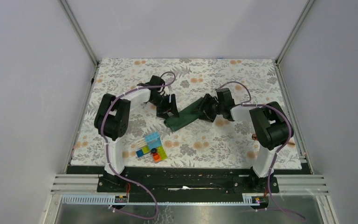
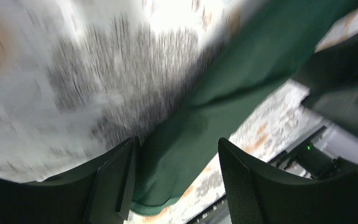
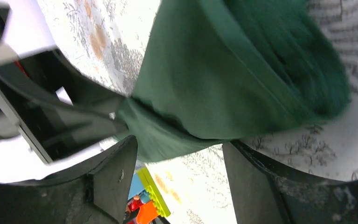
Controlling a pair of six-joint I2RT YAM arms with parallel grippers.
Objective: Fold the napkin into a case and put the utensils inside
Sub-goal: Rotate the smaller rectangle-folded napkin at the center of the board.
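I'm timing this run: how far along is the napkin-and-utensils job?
Done: the napkin lies folded into a narrow band. In hand: left jaws and right jaws stand open astride it. Remaining: finishing the case and loading utensils; a copper utensil shows beside the right arm, outside the cloth.

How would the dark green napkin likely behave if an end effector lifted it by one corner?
Probably floppy: the napkin shows soft creases and a bunched end, so it would likely sag and unfold. Its faint sheen suggests it may slip between layers. It lies thin on the table covering, so likely light.

Napkin (image 1: 184, 117) behind blocks (image 1: 151, 147); spoon (image 1: 254, 136) perhaps rightward
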